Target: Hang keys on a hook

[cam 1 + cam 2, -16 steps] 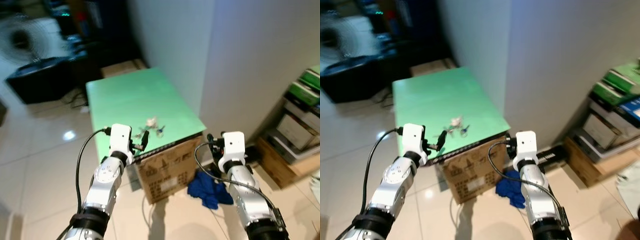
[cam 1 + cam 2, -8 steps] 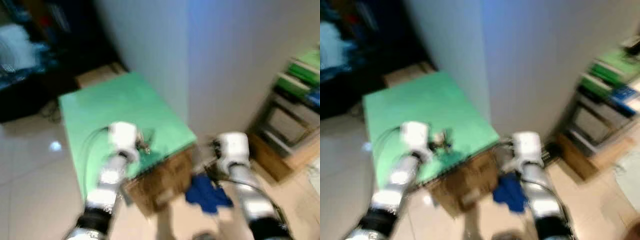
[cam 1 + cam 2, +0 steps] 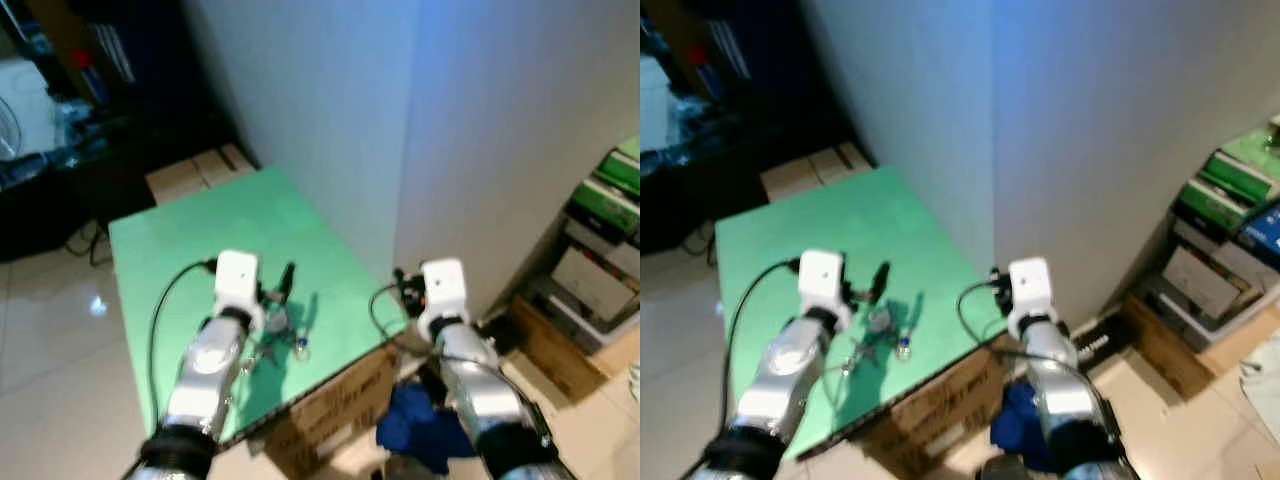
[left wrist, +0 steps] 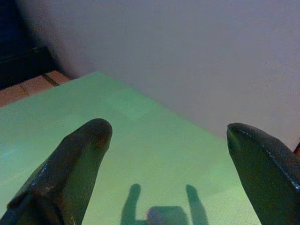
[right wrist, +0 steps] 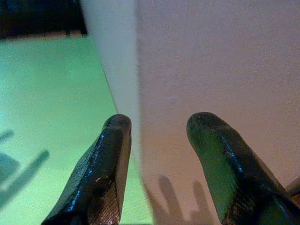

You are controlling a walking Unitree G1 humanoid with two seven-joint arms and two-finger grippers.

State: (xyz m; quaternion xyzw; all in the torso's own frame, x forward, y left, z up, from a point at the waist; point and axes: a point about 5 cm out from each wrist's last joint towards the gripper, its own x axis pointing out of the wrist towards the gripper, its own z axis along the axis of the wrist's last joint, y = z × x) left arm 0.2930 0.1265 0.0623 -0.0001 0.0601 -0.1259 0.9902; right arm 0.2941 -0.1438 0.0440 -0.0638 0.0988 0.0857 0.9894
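Keys [image 3: 272,332] lie loose on the green tabletop [image 3: 180,235], near its front edge, directly under and just ahead of the left gripper [image 3: 284,282], which hangs over the table with its fingers spread wide and nothing between them; its wrist view looks past those parted fingers [image 4: 70,161] at bare green surface and the white wall [image 3: 330,110]. The bunch is sprawled, with one key trailing toward the table's front edge and a small ring or fob [image 3: 300,347] at the side nearer the right arm; its long axis I judge to run roughly across the table, though the keys are too small to be sure. The left arm is plainly the nearer one. The right gripper [image 5: 157,154] sits off the table's right-hand edge, facing the wall corner, its fingers also apart and empty. No hook can be made out. Against the picture a second ago, the camera has closed in on the table and turned, and the left gripper has advanced from the table's front edge to above the keys, which lie where they did.
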